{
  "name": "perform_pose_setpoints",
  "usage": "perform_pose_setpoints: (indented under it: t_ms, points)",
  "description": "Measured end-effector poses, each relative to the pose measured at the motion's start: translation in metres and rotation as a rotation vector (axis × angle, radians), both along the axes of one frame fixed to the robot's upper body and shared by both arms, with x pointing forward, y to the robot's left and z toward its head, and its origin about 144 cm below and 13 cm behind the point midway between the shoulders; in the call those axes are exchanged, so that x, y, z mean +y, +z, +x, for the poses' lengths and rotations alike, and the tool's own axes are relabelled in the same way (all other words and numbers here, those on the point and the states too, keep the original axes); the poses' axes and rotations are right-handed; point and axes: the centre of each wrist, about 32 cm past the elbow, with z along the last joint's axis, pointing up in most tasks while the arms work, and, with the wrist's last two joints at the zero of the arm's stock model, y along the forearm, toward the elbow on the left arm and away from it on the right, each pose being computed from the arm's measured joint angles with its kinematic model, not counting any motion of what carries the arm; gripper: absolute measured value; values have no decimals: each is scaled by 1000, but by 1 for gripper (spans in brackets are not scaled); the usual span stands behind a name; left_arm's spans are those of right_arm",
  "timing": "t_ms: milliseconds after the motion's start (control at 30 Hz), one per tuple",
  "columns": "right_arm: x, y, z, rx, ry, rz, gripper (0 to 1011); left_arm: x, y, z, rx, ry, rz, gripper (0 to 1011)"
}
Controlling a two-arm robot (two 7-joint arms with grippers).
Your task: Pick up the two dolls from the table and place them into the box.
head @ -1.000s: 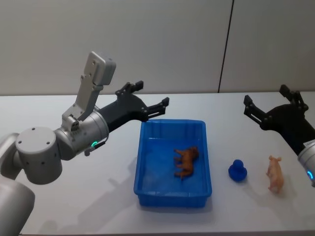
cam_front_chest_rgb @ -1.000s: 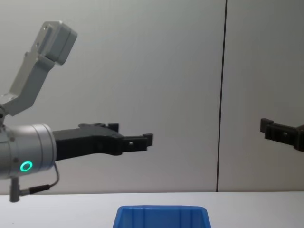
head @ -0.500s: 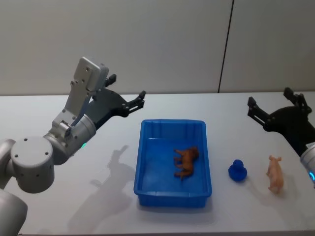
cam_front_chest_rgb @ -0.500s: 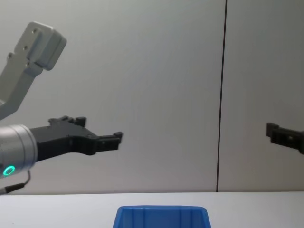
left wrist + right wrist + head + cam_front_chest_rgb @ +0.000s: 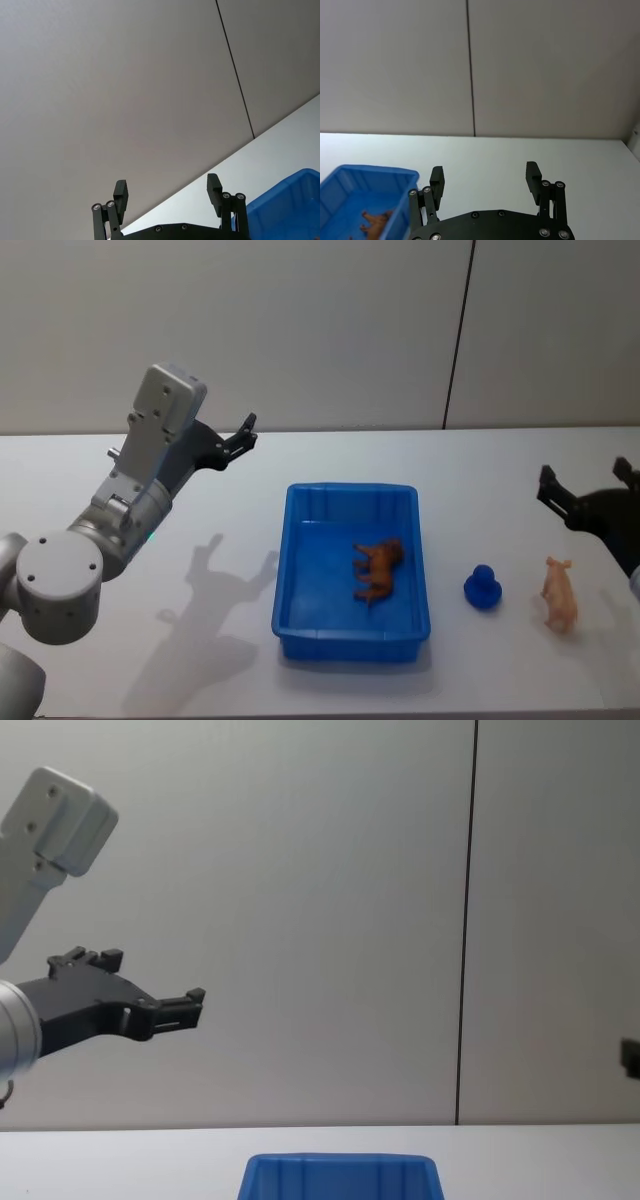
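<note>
Left gripper (image 5: 167, 185) hangs in the air left of the box (image 5: 283, 585), fingers wide apart, holding nothing. Right gripper (image 5: 485, 172), also spread and empty, hovers right of the box. A brown doll (image 5: 378, 568) lies inside the box. A blue doll (image 5: 483, 587) and a pink doll (image 5: 559, 593) sit on the table (image 5: 500, 680) to its right.

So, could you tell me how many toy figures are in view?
3: a brown animal lying in the box, a blue doll on the table right of it, a pink pig farther right.

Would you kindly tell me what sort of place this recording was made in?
Likely a robotics test room: a plain white table against bare wall panels, with toy animals in and beside a blue bin.
</note>
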Motion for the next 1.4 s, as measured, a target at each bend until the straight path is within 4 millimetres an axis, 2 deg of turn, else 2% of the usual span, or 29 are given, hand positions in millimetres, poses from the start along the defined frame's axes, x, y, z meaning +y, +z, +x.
perform_pose_setpoints:
  t_ms: [467,767,1400]
  points:
    - [0,-18,-9,138,-110,14,1001,1,-1,-3,-29,42,25,1001]
    - [3,-36,-12,227,-145,16,1001,2,-1,-3,-36,53,32,1001]
    - [10,-73,-7,348,-158,18,1001,2,-1,-4,-42,60,36,1001]
